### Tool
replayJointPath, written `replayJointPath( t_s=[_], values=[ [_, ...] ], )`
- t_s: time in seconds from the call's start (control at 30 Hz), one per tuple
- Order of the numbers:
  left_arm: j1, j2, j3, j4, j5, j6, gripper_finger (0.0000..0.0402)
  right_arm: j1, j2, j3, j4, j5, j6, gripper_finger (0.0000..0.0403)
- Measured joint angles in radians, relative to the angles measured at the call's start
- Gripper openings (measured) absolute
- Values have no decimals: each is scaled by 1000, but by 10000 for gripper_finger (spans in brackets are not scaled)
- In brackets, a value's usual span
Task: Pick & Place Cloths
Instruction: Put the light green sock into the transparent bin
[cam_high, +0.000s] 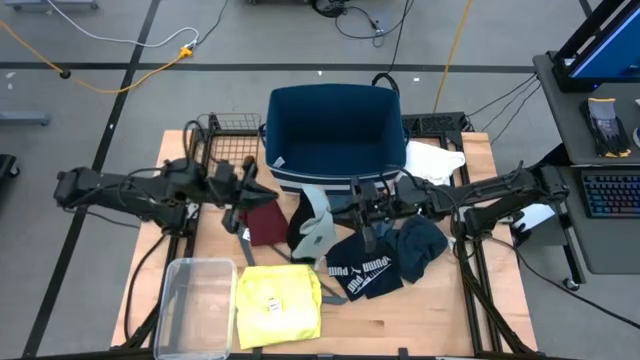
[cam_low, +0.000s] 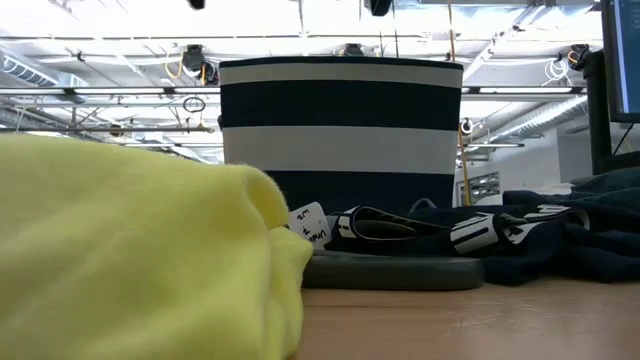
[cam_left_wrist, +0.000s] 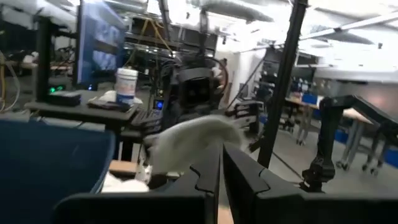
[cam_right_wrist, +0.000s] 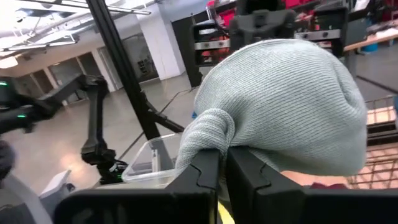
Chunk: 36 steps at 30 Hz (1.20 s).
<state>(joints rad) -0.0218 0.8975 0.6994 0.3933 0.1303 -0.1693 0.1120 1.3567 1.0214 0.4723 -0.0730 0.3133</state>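
My right gripper (cam_high: 345, 204) (cam_right_wrist: 222, 171) reaches in from the table's right and is shut on a light grey knit cloth (cam_high: 316, 222) (cam_right_wrist: 280, 106) in front of the navy bin (cam_high: 335, 135). My left gripper (cam_high: 247, 193) (cam_left_wrist: 221, 180) hovers shut and holds nothing, above the far edge of the maroon piece (cam_high: 266, 222). A yellow T-shirt (cam_high: 278, 305) (cam_low: 130, 250) lies near the near edge. The navy white-lettered fabric (cam_high: 362, 270) and a dark grey-blue piece (cam_high: 420, 245) lie below the right arm. A white shirt (cam_high: 435, 160) lies right of the bin. My right gripper pinches a bunched fold (cam_right_wrist: 208, 134) of the grey knit cloth between its two fingers, coming roughly level from the table's right. The rest of the cloth bulges out past the fingers and drapes down toward the pile; whether its lower end (cam_high: 315, 245) rests there, I cannot tell.
A clear plastic container (cam_high: 195, 300) stands at the near left beside the yellow T-shirt. Black wire racks (cam_high: 225, 135) flank the bin at the far edge. In the low view the striped bin (cam_low: 340, 120) rises behind the dark fabrics (cam_low: 480, 235). Bare wood shows at the near right.
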Motion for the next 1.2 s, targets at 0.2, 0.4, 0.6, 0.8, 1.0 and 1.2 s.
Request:
replayJointPath(
  t_s=[0.2, 0.4, 0.6, 0.8, 1.0, 1.2],
  values=[
    [-36, 154, 148, -24, 0, 44, 21, -8, 0, 0, 11, 2, -41, 3],
    [-55, 241, 247, -135, 1, 67, 22, -8, 0, 0, 9, 2, -72, 3],
    [-59, 272, 279, -135, 46, 38, 51, -8, 0, 0, 5, 2, -106, 3],
    [-59, 276, 282, -136, 46, 10, 129, -8, 0, 0, 4, 20, -132, 3],
    [-59, 281, 283, -146, 45, 17, 188, -8, 0, 0, 4, 98, -153, 3],
    [-58, 340, 283, -150, 45, 10, 213, -8, -1, 0, 36, 144, -177, 3]
  ],
)
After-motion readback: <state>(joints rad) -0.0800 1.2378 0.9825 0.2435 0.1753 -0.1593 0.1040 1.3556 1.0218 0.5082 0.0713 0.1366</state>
